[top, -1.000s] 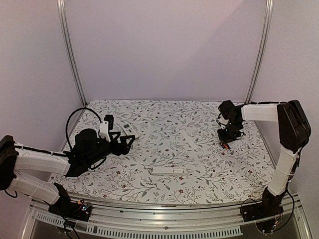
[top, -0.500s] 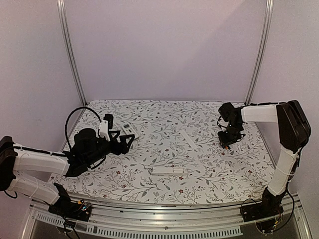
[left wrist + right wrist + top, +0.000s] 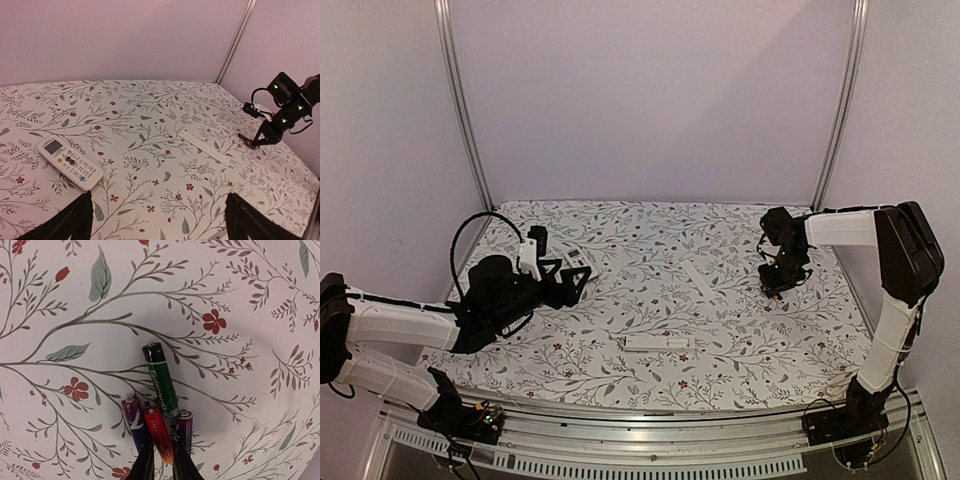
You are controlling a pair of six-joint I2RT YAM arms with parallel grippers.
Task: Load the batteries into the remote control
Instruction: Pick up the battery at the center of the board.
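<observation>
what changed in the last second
The right hand dipped very slightly toward the floral cloth, its tips closed on the red battery. The left hand, open, and the white remote stayed put.

1. This is a robotics lab test cell. Two white-and-black robot arms, the left arm (image 3: 400,322) and the right arm (image 3: 888,330), are bolted to a metal rail (image 3: 650,425) along the near edge of the tabletop (image 3: 750,360).
2. Bare aluminium posts (image 3: 463,100) rise at the far corners and frame plain, pale wall panels (image 3: 650,100).
3. A black cable (image 3: 460,235) loops openly off the left arm. Green indicator lights (image 3: 300,106) glow on the right arm's wrist.
4. The only homely touches are a floral cloth (image 3: 650,300) covering the tabletop and a white remote control (image 3: 70,162) lying on it.
</observation>
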